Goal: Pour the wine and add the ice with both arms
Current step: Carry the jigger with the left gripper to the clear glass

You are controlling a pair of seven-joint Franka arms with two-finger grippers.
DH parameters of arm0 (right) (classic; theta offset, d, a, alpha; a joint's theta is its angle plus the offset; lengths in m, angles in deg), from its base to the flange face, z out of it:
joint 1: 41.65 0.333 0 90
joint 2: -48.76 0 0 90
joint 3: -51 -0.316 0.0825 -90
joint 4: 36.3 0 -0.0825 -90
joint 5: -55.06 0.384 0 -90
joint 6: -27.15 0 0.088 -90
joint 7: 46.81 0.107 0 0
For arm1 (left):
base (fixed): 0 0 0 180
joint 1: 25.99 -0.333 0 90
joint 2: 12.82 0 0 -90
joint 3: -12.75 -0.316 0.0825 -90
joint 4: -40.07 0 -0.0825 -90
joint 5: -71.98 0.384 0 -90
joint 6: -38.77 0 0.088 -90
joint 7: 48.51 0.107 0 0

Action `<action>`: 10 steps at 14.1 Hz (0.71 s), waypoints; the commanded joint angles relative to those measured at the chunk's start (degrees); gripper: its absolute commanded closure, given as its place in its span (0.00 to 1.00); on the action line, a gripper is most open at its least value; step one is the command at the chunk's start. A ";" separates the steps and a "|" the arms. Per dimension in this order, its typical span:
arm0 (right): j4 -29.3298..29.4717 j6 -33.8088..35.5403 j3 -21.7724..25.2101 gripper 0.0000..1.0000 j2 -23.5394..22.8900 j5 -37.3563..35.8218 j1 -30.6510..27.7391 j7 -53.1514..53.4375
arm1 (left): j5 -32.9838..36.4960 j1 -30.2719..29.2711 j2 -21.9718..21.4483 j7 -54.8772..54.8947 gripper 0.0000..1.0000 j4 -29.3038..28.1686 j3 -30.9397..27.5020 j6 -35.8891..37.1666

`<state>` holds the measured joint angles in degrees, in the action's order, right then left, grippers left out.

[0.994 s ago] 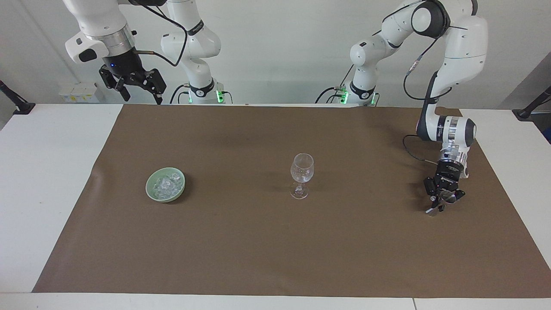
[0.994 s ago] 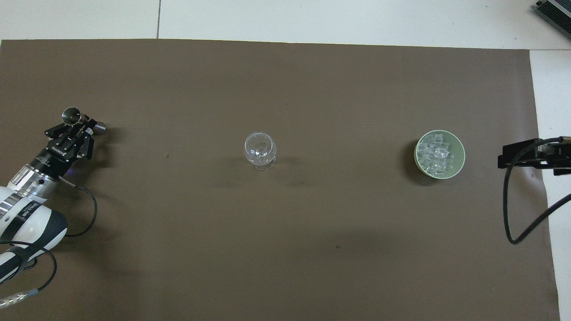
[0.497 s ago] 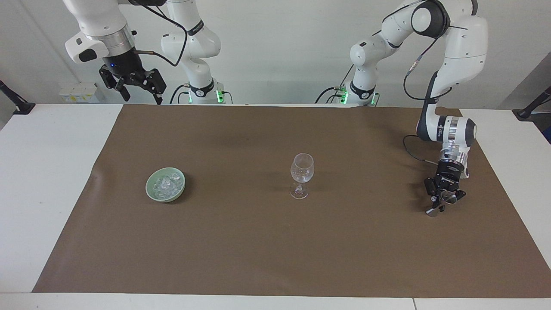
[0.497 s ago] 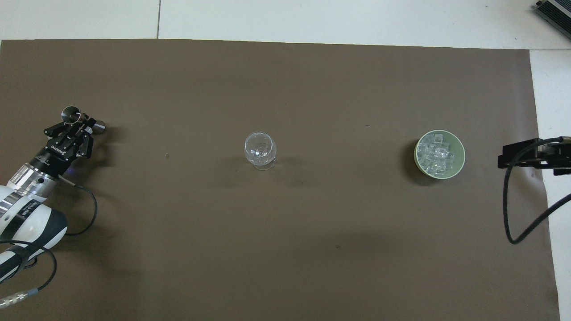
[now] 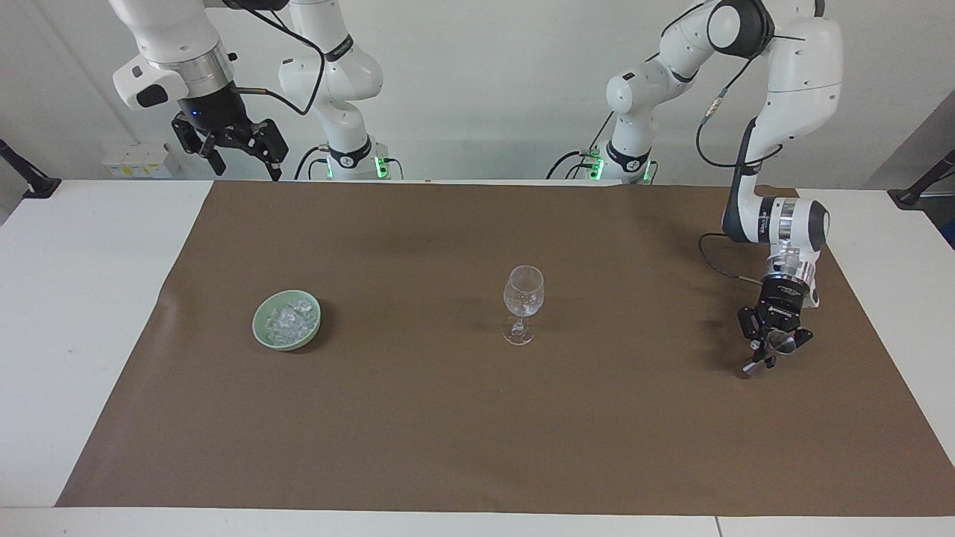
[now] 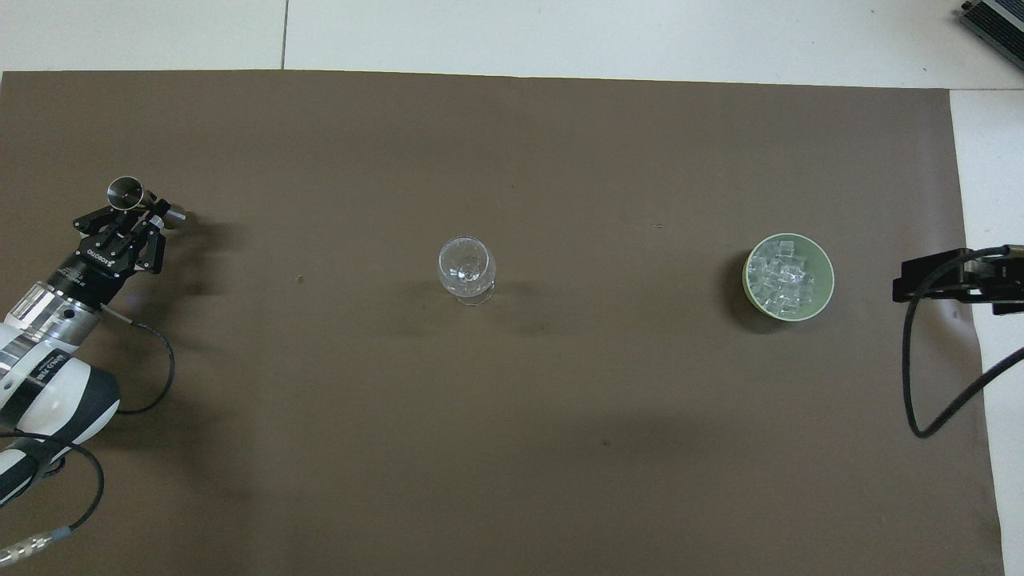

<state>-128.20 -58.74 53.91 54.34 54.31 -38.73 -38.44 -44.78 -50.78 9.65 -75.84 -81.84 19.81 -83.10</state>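
A clear stemmed glass (image 5: 524,300) (image 6: 466,268) stands upright mid-mat. Toward the right arm's end sits a pale green bowl (image 5: 262,333) (image 6: 827,280) heaped with ice (image 5: 287,319) (image 6: 780,276). My left gripper (image 5: 772,344) (image 6: 142,210) hangs low over the mat at the left arm's end, shut on a small silver double-ended measuring cup (image 5: 780,340) (image 6: 126,192) that lies tilted. My right gripper (image 5: 231,153) (image 6: 952,276) waits open and empty, raised high over the mat's edge at the right arm's end. No wine shows.
A brown mat (image 5: 477,418) (image 6: 512,440) covers most of the white table (image 5: 82,298). A black cable (image 6: 912,368) loops down from the right arm. Black clamps (image 5: 26,175) stand at the table's corners near the robots.
The left gripper, still holding the measuring cup, has drifted slightly away from the glass and risen a little. The right arm, glass and bowl stay where they were.
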 commanded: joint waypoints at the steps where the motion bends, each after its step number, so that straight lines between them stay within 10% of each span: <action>1: -1.36 0.11 0.34 0.00 1.36 1.10 0.16 -0.99 | -3.29 3.51 -4.70 -0.97 1.00 -2.97 -0.47 -2.58; 10: -1.36 0.11 0.34 0.00 1.27 1.10 0.16 -0.99 | -8.92 17.65 -15.87 -0.70 1.00 -8.08 -0.47 -15.14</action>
<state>-128.20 -58.74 53.91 54.34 54.31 -38.73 -38.44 -51.71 -36.04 -2.54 -76.14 -87.04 20.21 -96.31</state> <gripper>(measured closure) 0.000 0.789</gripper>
